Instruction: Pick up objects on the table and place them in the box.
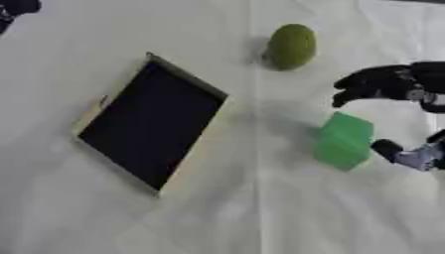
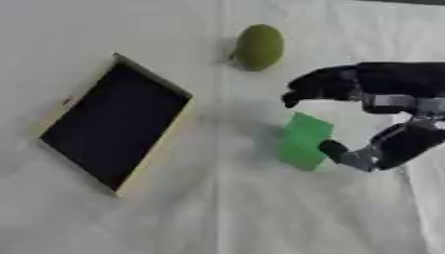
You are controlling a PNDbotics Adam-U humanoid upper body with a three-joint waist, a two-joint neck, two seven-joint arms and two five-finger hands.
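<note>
A green block lies on the white cloth to the right of centre. My right hand comes in from the right and straddles it. Its dark fingers curl a little above the block's far edge with a gap between. The thumb tip sits at the block's near right edge. A rounded olive-green fruit rests further back near the centre. The box, tan-rimmed with a black inside, lies askew at the left with nothing visible in it. A dark part of my left hand shows in the top left corner.
A crease in the white cloth runs from the far edge to the near edge between the box and the block. Bare cloth lies in front of the box and the block.
</note>
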